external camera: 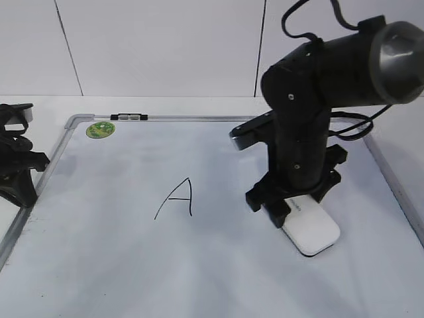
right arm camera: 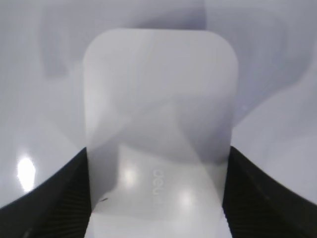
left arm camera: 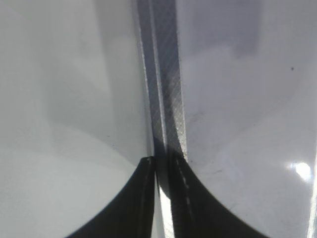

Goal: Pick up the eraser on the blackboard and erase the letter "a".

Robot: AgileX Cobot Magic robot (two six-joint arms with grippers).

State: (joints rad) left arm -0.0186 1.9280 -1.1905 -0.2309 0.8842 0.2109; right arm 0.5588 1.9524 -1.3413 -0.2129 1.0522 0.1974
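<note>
The eraser (external camera: pixel 311 228), a white oblong block with rounded corners, lies flat on the right half of the blackboard (external camera: pixel 199 265), its long axis running obliquely toward the near right. The right end effector (external camera: pixel 295 199) stands over the eraser's far end, its two dark fingers (right arm camera: pixel 54 198) lying against the block's long sides, one on each, so that the block is pinched between them; the right wrist view shows the eraser (right arm camera: pixel 158 129) filling the gap between the fingers, with faint grey print on its top face near the camera. The eraser rests on the board surface in the exterior view. To its left, near the middle of the board, an angular capital "A" (external camera: pixel 177 197) is drawn in thin black marker, well apart from the eraser. No lowercase cursive letter can be made out in any view. The board's grey metal frame (external camera: pixel 185 118) carries a small black-and-silver clip (external camera: pixel 129 117) on its far edge, and a round green sticker (external camera: pixel 100 129) sits in the far left corner of the writing surface. The left end effector (external camera: pixel 16 165) is at the board's left edge, just beside the frame; in the left wrist view its fingers (left arm camera: pixel 133 203) are pressed together with only a hairline between them, poised over the frame rail (left arm camera: pixel 166 99). The board lies on a pale desk (external camera: pixel 40 109) before a white panelled wall (external camera: pixel 165 46).
</note>
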